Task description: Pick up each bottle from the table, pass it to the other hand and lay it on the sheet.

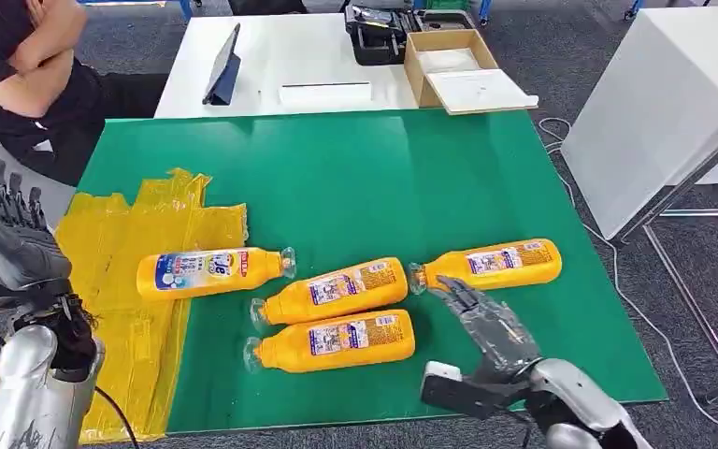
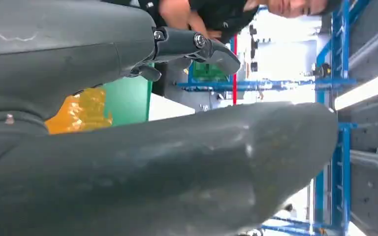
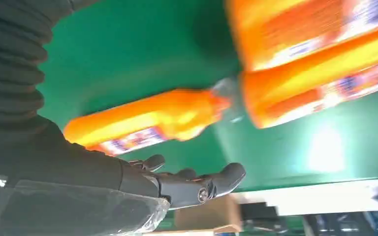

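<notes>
Four orange plastic bottles [image 1: 335, 342] lie mid-frame on the green tabletop [image 1: 374, 178]; crumpled yellow sheet [image 1: 122, 243] lower left. Both hands, left [image 1: 14, 238] and right [image 1: 486, 323], spread, holding nothing.

A robotics lab or workshop: a green-covered work table [image 1: 411, 187] on grey carpet floor [image 1: 570, 56], white tables [image 1: 280, 56] with an open cardboard box [image 1: 453, 65], and blue metal framing [image 2: 342, 73] under strip lighting

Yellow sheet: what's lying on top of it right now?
One orange bottle lies on its side, its base end on the yellow sheet and its capped neck out on the green mat. The left robot hand hides part of the sheet's edge.
</notes>
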`<state>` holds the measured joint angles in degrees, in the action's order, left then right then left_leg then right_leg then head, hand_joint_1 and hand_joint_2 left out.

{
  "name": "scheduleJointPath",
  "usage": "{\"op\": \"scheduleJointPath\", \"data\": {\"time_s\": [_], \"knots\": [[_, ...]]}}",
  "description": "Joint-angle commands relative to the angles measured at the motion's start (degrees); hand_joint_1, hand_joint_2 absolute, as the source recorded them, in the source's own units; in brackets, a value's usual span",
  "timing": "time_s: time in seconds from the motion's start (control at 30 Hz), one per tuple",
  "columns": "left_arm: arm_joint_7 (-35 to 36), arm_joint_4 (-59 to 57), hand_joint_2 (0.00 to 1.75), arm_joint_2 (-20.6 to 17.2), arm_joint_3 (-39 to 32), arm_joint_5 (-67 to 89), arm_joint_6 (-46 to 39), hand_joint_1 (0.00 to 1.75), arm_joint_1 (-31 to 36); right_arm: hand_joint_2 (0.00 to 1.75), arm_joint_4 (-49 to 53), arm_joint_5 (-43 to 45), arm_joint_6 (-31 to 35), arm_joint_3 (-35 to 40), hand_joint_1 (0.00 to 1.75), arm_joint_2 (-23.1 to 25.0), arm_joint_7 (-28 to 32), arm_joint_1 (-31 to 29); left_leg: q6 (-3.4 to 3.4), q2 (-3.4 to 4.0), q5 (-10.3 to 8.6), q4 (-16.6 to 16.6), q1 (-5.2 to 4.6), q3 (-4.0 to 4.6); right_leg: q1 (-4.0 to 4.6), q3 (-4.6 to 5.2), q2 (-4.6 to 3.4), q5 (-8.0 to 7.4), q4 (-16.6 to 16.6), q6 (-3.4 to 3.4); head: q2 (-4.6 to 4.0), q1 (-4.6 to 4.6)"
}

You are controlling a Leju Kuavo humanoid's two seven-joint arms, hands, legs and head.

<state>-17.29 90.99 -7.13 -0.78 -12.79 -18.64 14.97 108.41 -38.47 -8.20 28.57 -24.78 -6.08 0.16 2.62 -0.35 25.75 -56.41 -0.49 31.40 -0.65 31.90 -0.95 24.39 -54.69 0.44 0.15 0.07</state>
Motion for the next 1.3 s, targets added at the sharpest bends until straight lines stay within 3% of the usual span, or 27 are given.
{"op": "scheduleJointPath", "data": {"time_s": [0.03,0.2,0.4,0.9,1.1,1.3], "knots": [[1.4,-7.5,0.00,-0.2,6.1,-0.1,-0.9,0.00,6.3,1.75,-6.3,-3.3,-2.8,9.8,0.00,12.6,-3.0,-8.5,-0.25,0.10,0.02,0.0,0.08,-0.15,0.08,-0.12,0.00,-0.01,0.0,-0.11,0.00,-0.02],[1.8,-8.5,0.00,0.1,7.2,-0.4,-2.7,0.00,8.3,1.75,-10.1,-1.7,-4.4,13.8,0.00,13.9,-2.5,-12.1,-0.15,0.01,-0.04,0.0,0.06,-0.04,0.07,-0.05,0.04,-0.05,0.0,-0.04,0.00,-0.02],[2.7,-10.1,0.00,0.4,7.0,-0.5,-3.5,0.00,11.5,1.75,-14.4,-2.9,-6.5,16.1,0.00,16.8,-7.3,-16.5,-0.17,0.06,-0.05,0.0,0.05,-0.05,0.06,-0.05,0.01,-0.04,0.0,-0.06,0.00,0.00],[3.4,-12.1,0.00,1.6,7.2,0.2,-3.6,0.00,12.9,1.75,-21.2,-5.6,-8.5,15.1,0.00,15.4,-10.7,-17.7,-0.21,-0.09,-0.07,0.0,0.05,-0.06,0.05,-0.14,0.18,-0.03,0.1,-0.05,0.00,0.00],[2.3,-15.0,0.00,1.0,6.1,-0.4,-4.7,0.00,14.6,1.75,-29.7,-5.9,-9.7,16.0,0.00,16.1,-8.7,-21.5,-0.29,-0.04,-0.08,0.0,0.05,-0.08,0.05,-0.14,0.17,-0.05,0.0,-0.07,0.00,0.00],[1.1,-16.3,0.00,0.4,5.0,-1.3,-4.9,0.00,14.6,1.75,-31.6,-6.0,-10.2,18.5,0.00,15.1,-7.5,-24.6,-0.27,0.06,-0.03,0.0,0.04,-0.12,0.03,-0.13,0.06,-0.02,0.0,-0.09,0.00,0.00]]}}
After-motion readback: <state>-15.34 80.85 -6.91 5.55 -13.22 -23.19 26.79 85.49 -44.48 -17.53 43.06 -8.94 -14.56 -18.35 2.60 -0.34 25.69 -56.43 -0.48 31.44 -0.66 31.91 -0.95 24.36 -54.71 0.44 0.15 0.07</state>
